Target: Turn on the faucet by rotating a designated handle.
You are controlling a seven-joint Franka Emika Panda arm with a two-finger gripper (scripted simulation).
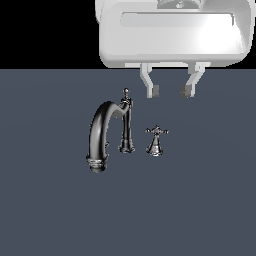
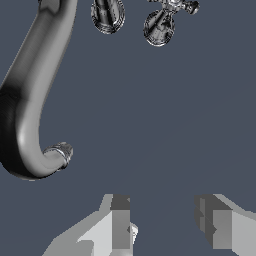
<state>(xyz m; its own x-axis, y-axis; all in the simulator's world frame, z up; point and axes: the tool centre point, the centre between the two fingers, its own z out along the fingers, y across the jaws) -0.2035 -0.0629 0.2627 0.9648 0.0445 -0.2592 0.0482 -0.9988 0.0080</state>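
The faucet (image 1: 102, 134) is dark chrome with a thick arched spout ending in a ribbed rim, joined to a tall slender post (image 1: 126, 122) with a ball finial. The handle (image 1: 156, 140) is a small cross-shaped knob on a flared base, to the exterior view's right of the post. My gripper (image 1: 170, 91) is open and empty, hanging above and in front of the handle, apart from it. In the wrist view the spout (image 2: 30, 100), the post's base (image 2: 107, 15) and the handle (image 2: 165, 20) show beyond my open gripper (image 2: 165, 222).
The fixtures stand on a flat dark blue-grey surface (image 1: 200, 200). The white hand body (image 1: 175, 35) of the arm fills the upper part of the exterior view.
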